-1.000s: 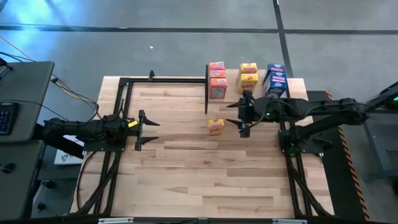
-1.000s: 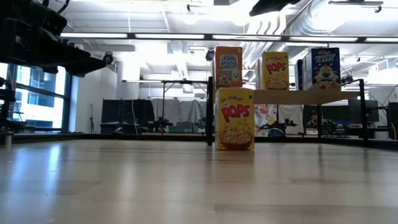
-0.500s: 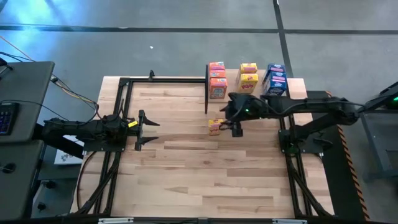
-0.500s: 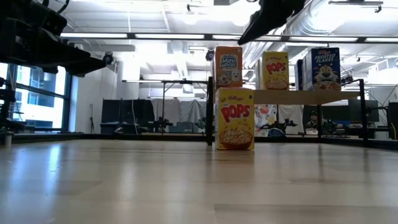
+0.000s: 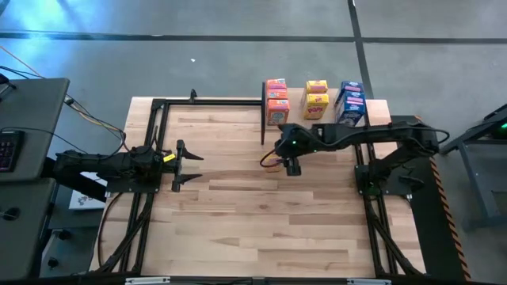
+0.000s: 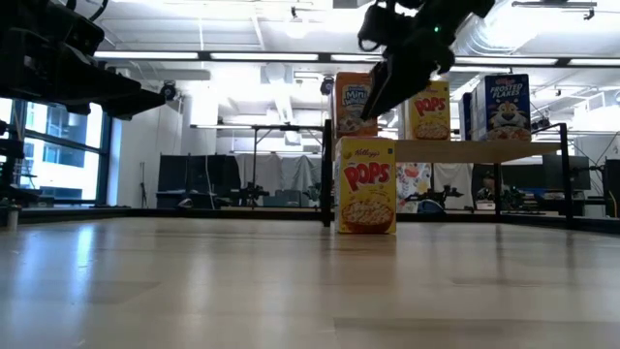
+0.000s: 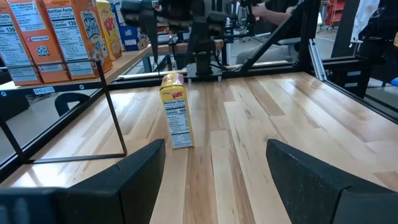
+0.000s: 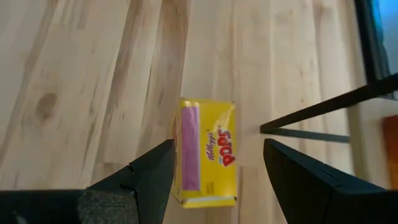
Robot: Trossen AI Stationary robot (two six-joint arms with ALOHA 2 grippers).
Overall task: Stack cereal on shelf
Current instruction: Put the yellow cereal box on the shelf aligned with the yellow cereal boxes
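The left gripper (image 5: 192, 164) waits nearest the camera side of its own arm, at the left edge of the table (image 5: 238, 229), fingers (image 7: 137, 171) spread wide and holding nothing; the lone yellow Pops box (image 7: 176, 117) stands well ahead of it across the boards, upright, its narrow nutrition-label side turned toward that arm.

The right gripper (image 5: 287, 165) is far nearer. In the high view it hangs right over the box, hiding part of it. The right wrist view looks straight down: the yellow Pops box (image 8: 208, 152) lies directly below and between the two dark fingers (image 8: 146, 180), which stand parted wider than the box and are closed on nothing. The box's top face runs lengthwise in line with the gap, so the fingers flank its two broad faces, the narrow way across. From table height the gripper (image 6: 387, 73) is seen above the box (image 6: 366, 184), apart from it, not touching.

So the move turns on a straight descent: the box sits under the right fingers, already aligned, and that arm is plainly the one to take it.

Beyond, the shelf (image 6: 484, 150) carries the other cereal boxes: orange Mini-Wheats (image 5: 276, 101), yellow Pops (image 5: 316, 96) and blue Frosted Flakes (image 5: 351, 101), stacked in three columns.
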